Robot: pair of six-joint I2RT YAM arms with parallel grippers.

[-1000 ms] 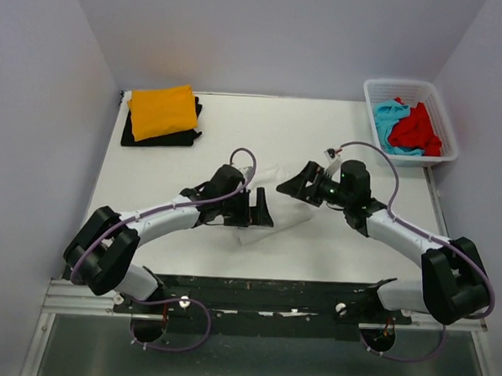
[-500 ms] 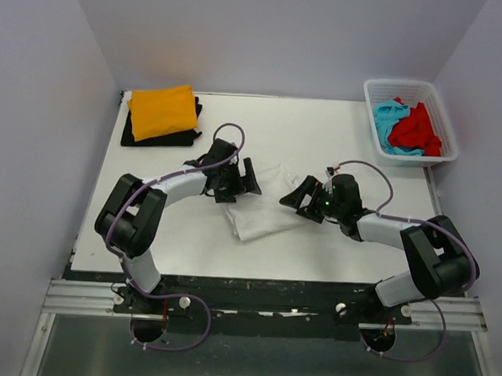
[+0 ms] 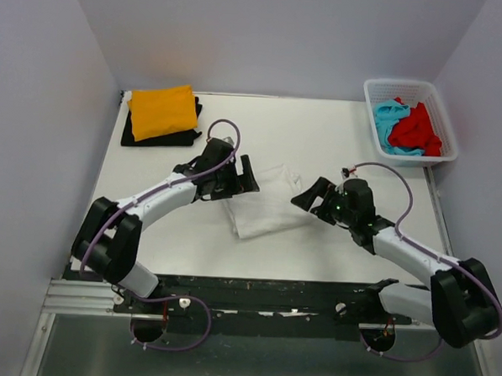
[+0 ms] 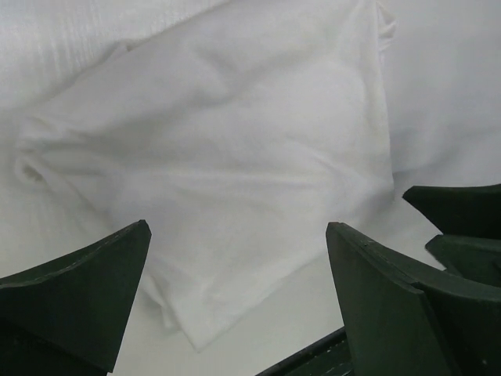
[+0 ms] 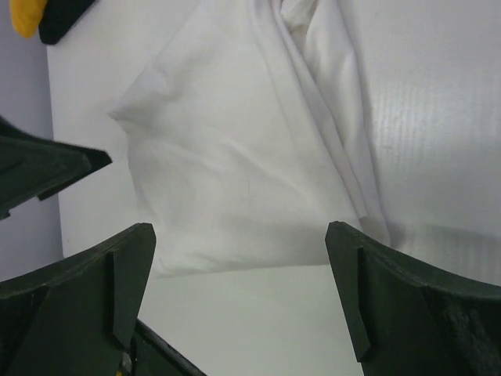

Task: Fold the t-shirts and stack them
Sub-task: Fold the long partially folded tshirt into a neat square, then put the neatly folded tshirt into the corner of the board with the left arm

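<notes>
The white t-shirt (image 3: 267,203) lies folded in a rough rectangle at the table's middle; it fills the left wrist view (image 4: 227,149) and the right wrist view (image 5: 235,157). My left gripper (image 3: 245,176) is open and empty at the shirt's upper left edge. My right gripper (image 3: 309,195) is open and empty just right of the shirt. The orange t-shirt (image 3: 163,110) lies folded on the black t-shirt (image 3: 157,137) at the far left corner. The red t-shirt (image 3: 418,129) and the turquoise t-shirt (image 3: 391,126) lie crumpled in the basket.
The white lattice basket (image 3: 410,85) stands at the far right corner. The white table (image 3: 148,225) has walls on three sides. The black rail with both arm bases (image 3: 262,298) runs along the near edge.
Both grippers stayed open and the white shirt now lies folded flat. The left arm swung toward the far left, then stretched; the right gripper drew back to the right.
</notes>
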